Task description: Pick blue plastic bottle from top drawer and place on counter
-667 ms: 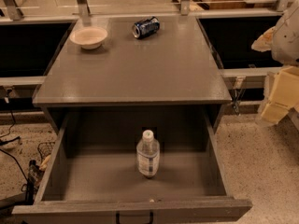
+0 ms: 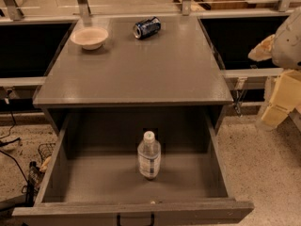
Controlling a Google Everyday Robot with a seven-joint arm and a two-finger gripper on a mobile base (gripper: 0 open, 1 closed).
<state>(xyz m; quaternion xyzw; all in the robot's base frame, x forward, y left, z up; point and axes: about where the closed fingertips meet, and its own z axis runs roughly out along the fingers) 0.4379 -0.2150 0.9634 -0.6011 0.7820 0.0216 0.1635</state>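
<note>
Camera view, blue plastic bottle (image 2: 149,155) upright in open top drawer (image 2: 55,171), bench (image 2: 141,72) above, end effector (image 2: 278,102) at right edge, grip state cannot be told

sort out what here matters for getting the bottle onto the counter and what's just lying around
Job: blue plastic bottle, upright in the open top drawer; counter; gripper, off to the right, beside the counter.
Lying about: bowl, soda can, both at the counter's back.

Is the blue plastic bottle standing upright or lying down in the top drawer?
Upright: the blue plastic bottle stands cap-up on the floor of the top drawer. The gripper hangs far right, outside it.
</note>
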